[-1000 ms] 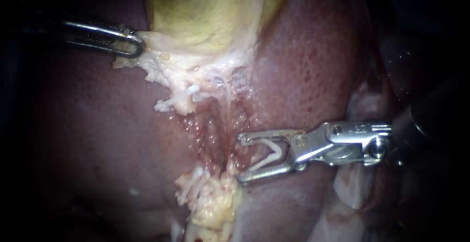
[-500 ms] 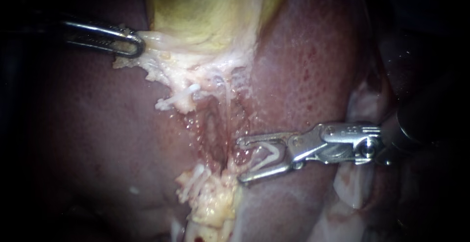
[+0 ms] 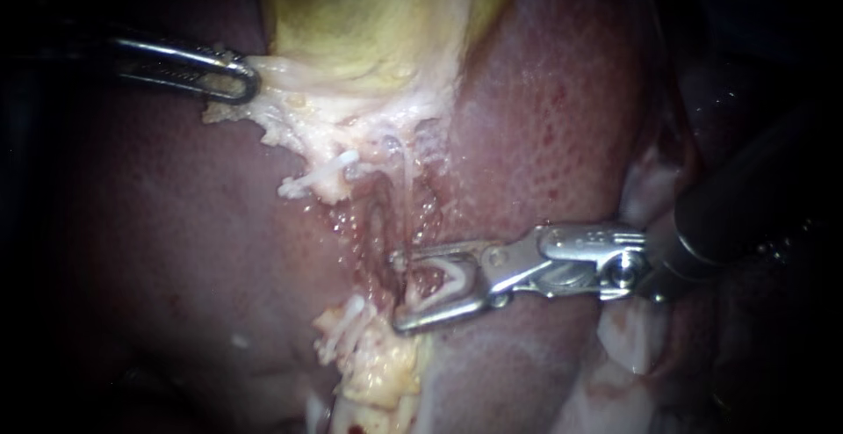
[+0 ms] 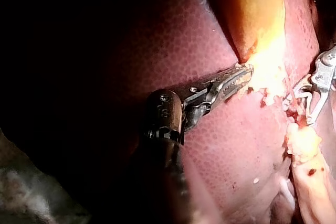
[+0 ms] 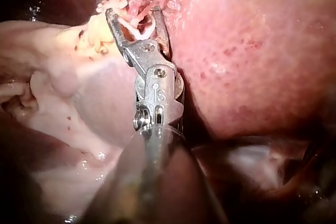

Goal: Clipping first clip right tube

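The yellow-green gallbladder (image 3: 369,21) lies on the dark red liver (image 3: 176,223). My left instrument (image 3: 239,83) has its jaws shut on the pale tissue at the gallbladder's lower edge; the left wrist view shows the same grip (image 4: 242,74). A thin pale tube (image 3: 406,184) runs down from that edge into a raw groove. My right instrument (image 3: 399,292) comes in from the right. Its jaws stand wide apart and carry a white V-shaped clip (image 3: 448,280). The tube's lower end passes between the jaw tips. In the right wrist view the jaws (image 5: 132,11) and clip (image 5: 137,27) sit among pale strands.
Yellowish fatty tissue (image 3: 378,364) with white strands lies just below the right jaws. Short white stubs (image 3: 320,175) stick out left of the tube. Pale folded tissue (image 3: 632,337) lies under the right shaft. Liver (image 5: 252,51) flanks the groove on both sides.
My right instrument has moved left with the clip, so its jaw tips now reach around the tube. The left instrument has kept its hold and place.
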Controlling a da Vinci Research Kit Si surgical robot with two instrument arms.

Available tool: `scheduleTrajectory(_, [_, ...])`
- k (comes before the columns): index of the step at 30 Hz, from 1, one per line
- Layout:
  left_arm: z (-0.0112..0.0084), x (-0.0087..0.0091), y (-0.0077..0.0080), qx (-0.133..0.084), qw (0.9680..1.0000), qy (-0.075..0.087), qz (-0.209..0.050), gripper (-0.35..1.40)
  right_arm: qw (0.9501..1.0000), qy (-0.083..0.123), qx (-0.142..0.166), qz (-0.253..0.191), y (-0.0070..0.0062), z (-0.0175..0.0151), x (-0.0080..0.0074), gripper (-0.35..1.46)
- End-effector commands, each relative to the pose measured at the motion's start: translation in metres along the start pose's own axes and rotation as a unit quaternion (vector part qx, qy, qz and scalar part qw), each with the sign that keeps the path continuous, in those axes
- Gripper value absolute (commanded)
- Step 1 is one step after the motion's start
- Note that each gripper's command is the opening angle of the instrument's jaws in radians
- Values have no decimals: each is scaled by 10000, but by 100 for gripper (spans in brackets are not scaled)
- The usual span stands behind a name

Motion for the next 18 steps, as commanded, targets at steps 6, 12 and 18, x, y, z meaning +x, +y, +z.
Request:
scheduleTrajectory(6, [0, 0, 0, 3, 10000, 0, 0, -35, 9999, 92, 52, 112, -10, 9, 4, 50])
scheduleTrajectory(12, [0, 0, 0, 3, 10000, 0, 0, -35, 9995, 158, 198, 194, -20, 7, 6, 50])
scheduleTrajectory(18, [0, 0, 0, 2, 10000, 0, 1, -35, 9980, 236, 502, 302, -38, 3, 13, 49])
